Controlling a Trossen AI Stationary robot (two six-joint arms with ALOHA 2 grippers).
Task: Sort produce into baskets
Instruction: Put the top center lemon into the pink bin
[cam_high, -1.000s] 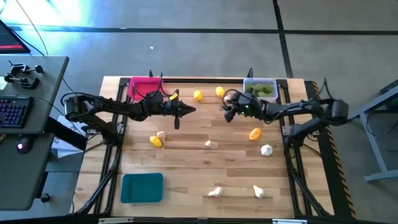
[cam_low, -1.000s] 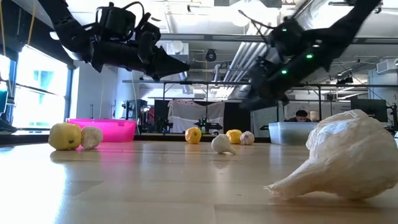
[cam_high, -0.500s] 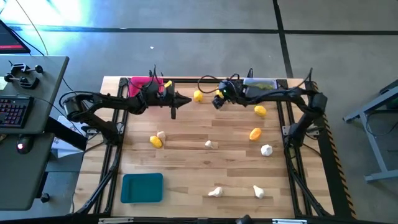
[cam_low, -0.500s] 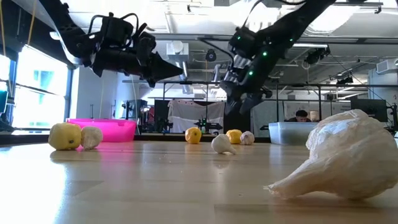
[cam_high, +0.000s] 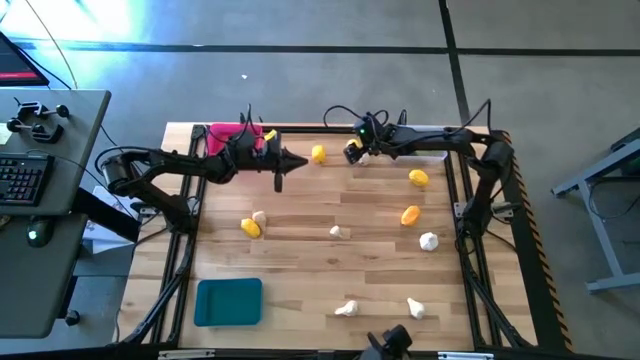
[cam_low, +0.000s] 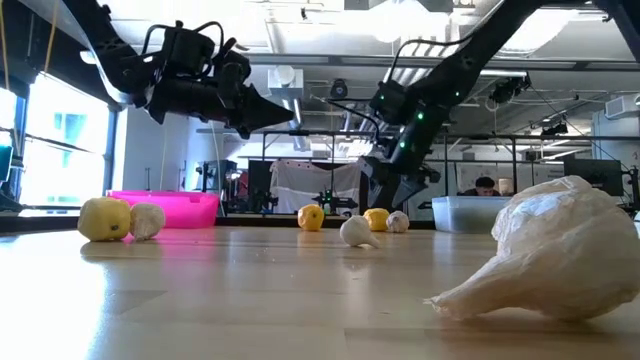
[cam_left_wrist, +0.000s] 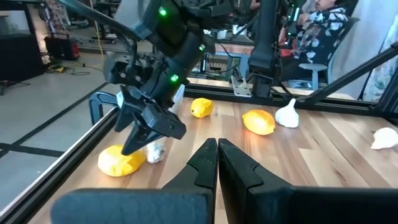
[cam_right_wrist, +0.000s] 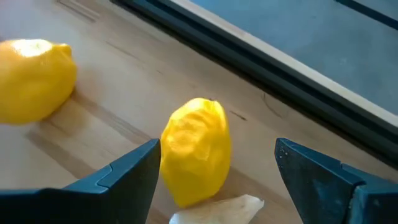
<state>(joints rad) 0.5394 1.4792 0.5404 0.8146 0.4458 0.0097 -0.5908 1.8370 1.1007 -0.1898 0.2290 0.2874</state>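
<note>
The right gripper (cam_high: 352, 152) swings away from the clear basket (cam_low: 470, 213) to the table's far edge, fingers spread wide around a lemon (cam_right_wrist: 196, 149), a garlic bulb (cam_left_wrist: 154, 151) beside it. Next pick looks imminent. The left gripper (cam_high: 281, 178) hovers pressed together near the pink basket (cam_high: 225, 133).

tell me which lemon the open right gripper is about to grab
The lemon at the table's far edge, between the right gripper's open fingers, with a garlic bulb beside it. The other lemons lie farther off.

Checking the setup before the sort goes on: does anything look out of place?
Yes: the teal basket sits alone at the table's near edge, while the pink basket stands at the far edge. Nothing looks spilled or damaged.
</note>
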